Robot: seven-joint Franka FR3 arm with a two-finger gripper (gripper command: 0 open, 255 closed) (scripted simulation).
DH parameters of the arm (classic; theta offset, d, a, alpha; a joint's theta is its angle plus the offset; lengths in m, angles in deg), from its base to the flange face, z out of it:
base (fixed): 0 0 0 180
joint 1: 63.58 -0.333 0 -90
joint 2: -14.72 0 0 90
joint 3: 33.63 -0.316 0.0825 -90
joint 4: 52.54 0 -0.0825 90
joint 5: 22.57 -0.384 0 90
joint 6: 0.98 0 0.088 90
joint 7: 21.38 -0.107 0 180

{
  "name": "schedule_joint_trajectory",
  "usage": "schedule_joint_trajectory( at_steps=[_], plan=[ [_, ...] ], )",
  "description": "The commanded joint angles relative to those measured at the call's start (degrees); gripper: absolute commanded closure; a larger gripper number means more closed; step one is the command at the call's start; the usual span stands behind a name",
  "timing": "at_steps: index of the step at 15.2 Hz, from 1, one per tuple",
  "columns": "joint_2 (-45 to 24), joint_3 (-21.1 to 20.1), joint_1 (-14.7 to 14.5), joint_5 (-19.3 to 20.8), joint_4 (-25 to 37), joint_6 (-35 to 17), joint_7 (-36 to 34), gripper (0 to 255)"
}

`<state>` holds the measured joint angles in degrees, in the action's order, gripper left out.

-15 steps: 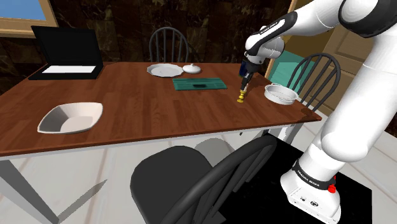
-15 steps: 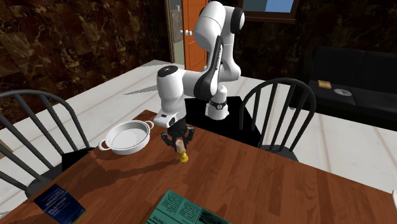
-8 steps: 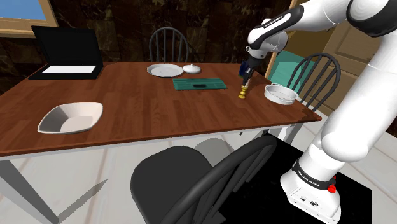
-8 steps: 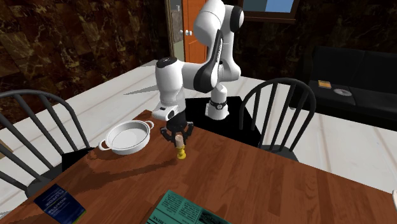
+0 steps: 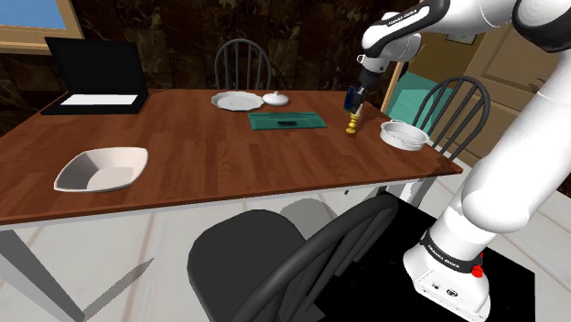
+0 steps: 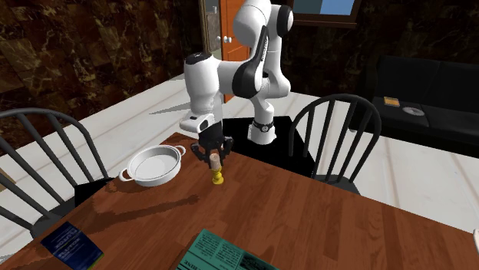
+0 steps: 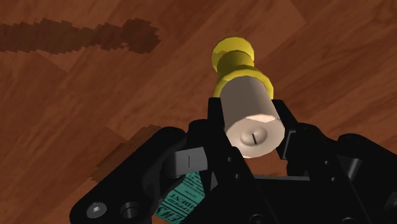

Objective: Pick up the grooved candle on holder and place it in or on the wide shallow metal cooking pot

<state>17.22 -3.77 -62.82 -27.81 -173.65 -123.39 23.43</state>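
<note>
The light here is even and soft, falling from above. The wooden table [image 5: 229,155] shows a warm brown with no glare, while the mottled walls [image 6: 92,54] behind it stay dim. The white arm [image 6: 203,84] is brightly lit and greyer on its underside. It throws a faint stretched shadow [image 6: 165,205] over the wood to the second exterior view's left of the candle [image 6: 218,170]. In the wrist view a shadow's edge is jagged and stair-stepped. A soft grey wedge of shade lies on the pale floor [image 5: 55,265].
</note>
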Motion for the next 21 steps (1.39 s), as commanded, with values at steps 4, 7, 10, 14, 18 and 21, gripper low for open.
schedule_joint_trajectory(
  at_steps=[4,7,10,14,18,21],
  plan=[
    [1.39,-0.25,-0.10,1.00,2.72,3.89,-1.12,255],
    [2.04,-0.36,-0.12,1.45,4.41,6.12,-1.59,255],
    [2.07,1.14,1.12,1.44,5.67,7.62,1.05,255],
    [0.98,4.28,3.62,0.74,8.00,9.51,6.87,255],
    [-1.32,7.50,6.23,-0.78,11.43,11.67,13.09,255],
    [-3.91,9.82,8.47,-2.58,14.75,13.53,18.03,255]
  ],
)
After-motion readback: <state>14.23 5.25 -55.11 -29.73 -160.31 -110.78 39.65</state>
